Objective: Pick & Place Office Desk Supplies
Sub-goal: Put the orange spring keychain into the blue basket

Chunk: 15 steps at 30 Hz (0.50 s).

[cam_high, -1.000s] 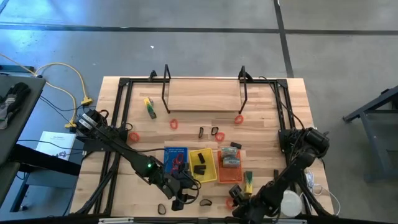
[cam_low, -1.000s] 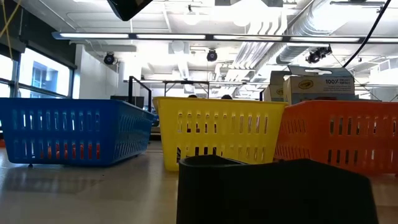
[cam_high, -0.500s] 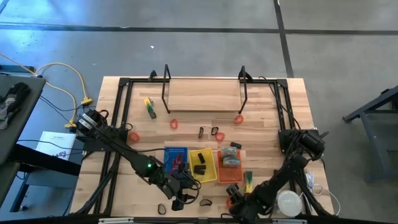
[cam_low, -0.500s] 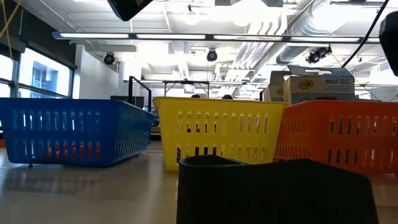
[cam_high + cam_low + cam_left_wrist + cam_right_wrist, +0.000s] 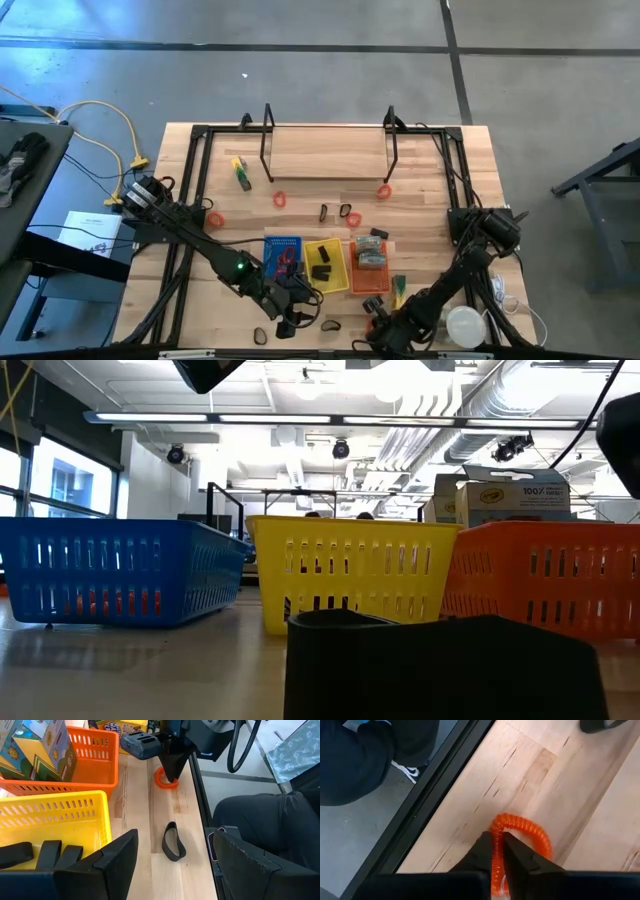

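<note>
**Overhead: both tools at the near table edge**

Wooden table carries three trays side by side: blue tray, yellow tray, orange tray. Left tool sits just below the blue tray, near a black loop. Right tool sits low on an orange-red loop (fingers not resolvable from above). Round white object just beside the right arm.

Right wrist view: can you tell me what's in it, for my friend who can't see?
The right gripper is shut on an orange ribbed loop lying on the wooden table. A person's dark trouser leg shows beyond the table edge.
</note>
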### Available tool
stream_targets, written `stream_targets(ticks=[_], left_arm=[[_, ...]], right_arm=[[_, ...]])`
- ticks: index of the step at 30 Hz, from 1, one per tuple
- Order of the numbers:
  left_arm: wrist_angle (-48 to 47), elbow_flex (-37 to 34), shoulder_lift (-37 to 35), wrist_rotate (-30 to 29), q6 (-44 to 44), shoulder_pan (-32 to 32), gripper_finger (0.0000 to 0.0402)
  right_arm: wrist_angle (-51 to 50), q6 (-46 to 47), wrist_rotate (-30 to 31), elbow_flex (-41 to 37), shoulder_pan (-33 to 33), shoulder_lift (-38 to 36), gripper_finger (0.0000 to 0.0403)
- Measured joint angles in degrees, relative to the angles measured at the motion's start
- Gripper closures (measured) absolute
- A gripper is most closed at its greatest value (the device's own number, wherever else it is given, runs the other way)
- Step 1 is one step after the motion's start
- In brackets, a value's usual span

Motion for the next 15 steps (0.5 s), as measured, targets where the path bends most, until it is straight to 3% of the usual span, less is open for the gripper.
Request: stream_targets(ticks=[15], left_arm=[[0.1, 0.0, 0.8, -1.0, -1.9, 0.3, 0.0149]], right_arm=[[2.7, -2.6, 20.0, -0.4, 3.8, -6.9, 0.0399]])
